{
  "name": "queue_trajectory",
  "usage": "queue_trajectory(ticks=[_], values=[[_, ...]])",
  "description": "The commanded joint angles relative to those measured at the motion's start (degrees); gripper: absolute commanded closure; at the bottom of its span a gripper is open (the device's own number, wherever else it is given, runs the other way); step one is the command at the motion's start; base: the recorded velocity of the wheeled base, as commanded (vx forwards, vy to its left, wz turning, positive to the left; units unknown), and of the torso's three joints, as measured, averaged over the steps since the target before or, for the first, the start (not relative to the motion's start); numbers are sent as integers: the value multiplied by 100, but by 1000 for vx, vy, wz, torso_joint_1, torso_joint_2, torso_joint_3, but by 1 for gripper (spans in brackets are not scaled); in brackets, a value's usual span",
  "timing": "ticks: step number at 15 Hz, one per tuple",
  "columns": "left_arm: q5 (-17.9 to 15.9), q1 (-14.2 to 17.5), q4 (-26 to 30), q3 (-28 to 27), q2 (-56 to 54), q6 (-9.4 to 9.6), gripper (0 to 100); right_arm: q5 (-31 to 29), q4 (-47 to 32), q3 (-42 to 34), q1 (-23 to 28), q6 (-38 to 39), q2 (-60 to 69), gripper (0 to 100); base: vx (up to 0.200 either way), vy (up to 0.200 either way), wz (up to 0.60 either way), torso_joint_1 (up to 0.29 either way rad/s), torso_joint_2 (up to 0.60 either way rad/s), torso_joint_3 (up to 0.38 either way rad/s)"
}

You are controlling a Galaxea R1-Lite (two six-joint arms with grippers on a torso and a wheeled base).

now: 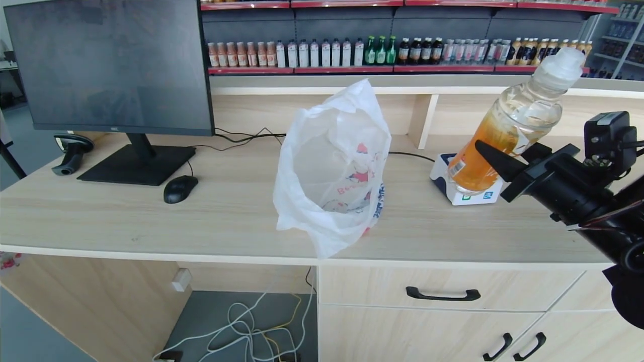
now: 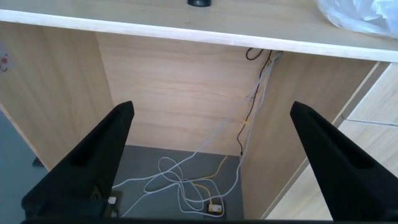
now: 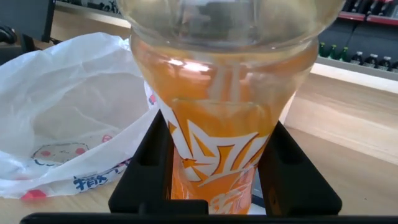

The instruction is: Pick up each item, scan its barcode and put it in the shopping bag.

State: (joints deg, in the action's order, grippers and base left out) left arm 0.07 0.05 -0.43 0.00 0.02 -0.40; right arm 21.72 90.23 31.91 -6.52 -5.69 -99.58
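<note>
An orange drink bottle (image 1: 508,125) with a white cap hangs tilted at the right end of the counter, and my right gripper (image 1: 503,151) is shut on its lower half. The bottle's base is just above a small white scanner box (image 1: 465,197). The right wrist view has the bottle (image 3: 224,124) up close between my black fingers (image 3: 149,162). A white plastic shopping bag (image 1: 334,166) stands with its mouth gaping in the middle of the counter, left of the bottle. My left gripper (image 2: 211,162) is open, low down in front of the recess under the counter, holding nothing.
A monitor (image 1: 108,65), a black mouse (image 1: 180,188) and a handheld scanner (image 1: 73,153) occupy the counter's left side. Drawers with black handles (image 1: 443,294) sit below right. Loose cables (image 2: 186,186) lie on the floor of the recess. Shelves of bottles (image 1: 382,50) line the back.
</note>
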Motion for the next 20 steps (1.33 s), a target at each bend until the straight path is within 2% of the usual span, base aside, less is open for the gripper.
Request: queue_trajectory(ticks=[1, 2, 7, 10, 12, 13, 18, 20], values=[[1, -5, -1, 0, 6, -4, 0, -1, -23, 8, -7, -2, -26, 100, 0, 0, 0, 0, 0, 0], [1, 4, -1, 0, -2, -4, 0, -1, -23, 17, 2, -11, -43, 100, 0, 0, 0, 0, 0, 0], [1, 4, -1, 0, -2, 5, 0, -10, -23, 52, 2, -11, -26, 100, 0, 0, 600, 1, 2, 4], [1, -5, -1, 0, -2, 5, 0, -10, -23, -19, -7, -46, 97, 100, 0, 0, 0, 0, 0, 0], [1, -5, -1, 0, -2, 5, 0, -1, -23, 52, -253, 95, 44, 100, 0, 0, 0, 0, 0, 0], [1, 4, -1, 0, 6, 14, 0, -1, -23, 104, -526, 437, 9, 100, 0, 0, 0, 0, 0, 0], [1, 4, -1, 0, -2, 5, 0, 7, -23, 1229, -1106, 1149, -738, 100, 0, 0, 0, 0, 0, 0], [1, 4, -1, 0, -2, 14, 0, 60, -23, 1563, -1150, 1343, -1037, 100, 0, 0, 0, 0, 0, 0]])
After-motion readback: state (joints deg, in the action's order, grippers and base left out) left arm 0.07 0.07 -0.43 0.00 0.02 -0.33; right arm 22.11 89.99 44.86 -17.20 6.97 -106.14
